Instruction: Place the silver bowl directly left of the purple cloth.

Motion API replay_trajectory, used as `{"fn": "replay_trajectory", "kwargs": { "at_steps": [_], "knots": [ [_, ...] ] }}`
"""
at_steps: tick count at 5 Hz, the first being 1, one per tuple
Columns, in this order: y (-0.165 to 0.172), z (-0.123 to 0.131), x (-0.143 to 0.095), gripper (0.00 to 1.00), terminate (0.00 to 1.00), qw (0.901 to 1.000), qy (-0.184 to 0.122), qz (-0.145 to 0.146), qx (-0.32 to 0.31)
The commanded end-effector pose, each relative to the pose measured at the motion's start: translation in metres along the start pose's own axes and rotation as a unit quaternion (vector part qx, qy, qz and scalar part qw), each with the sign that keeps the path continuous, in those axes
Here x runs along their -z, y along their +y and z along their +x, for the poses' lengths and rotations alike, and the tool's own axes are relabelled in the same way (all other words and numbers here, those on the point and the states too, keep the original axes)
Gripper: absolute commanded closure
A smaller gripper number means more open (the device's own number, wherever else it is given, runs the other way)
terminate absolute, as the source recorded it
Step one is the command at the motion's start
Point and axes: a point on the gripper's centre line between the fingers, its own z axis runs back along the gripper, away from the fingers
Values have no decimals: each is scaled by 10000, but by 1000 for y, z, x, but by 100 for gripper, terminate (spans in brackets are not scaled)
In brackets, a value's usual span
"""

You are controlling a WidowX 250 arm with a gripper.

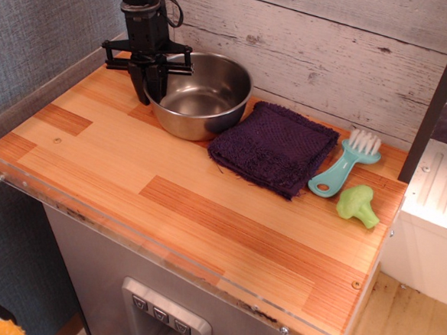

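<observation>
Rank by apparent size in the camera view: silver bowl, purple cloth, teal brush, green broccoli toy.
1. purple cloth and silver bowl: they look about alike in extent, so I won't rank one over the other.
2. teal brush, clearly smaller.
3. green broccoli toy, smallest, even though it lies nearest the camera.

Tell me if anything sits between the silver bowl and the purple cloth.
Nothing visible does. The silver bowl sits directly left of the purple cloth, its rim right at the cloth's left edge. The gripper straddles the bowl's left rim; brush and broccoli lie right of the cloth.
</observation>
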Motion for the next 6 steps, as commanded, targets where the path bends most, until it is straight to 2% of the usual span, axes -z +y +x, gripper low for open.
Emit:
{"fn": "replay_trajectory", "kwargs": {
  "at_steps": [1, 3, 4, 5, 6],
  "knots": [
    [-3, -21, -27, 100, 0, 9988, -400, 247, 111],
    [0, -29, -26, 100, 0, 9984, -466, 306, -20],
    [2, -29, -25, 0, 0, 9985, -406, 366, -40],
    [0, -30, -33, 0, 0, 9976, -526, 438, 54],
    [-5, -37, -52, 0, 0, 9947, -796, 579, 280]
  ]
}}
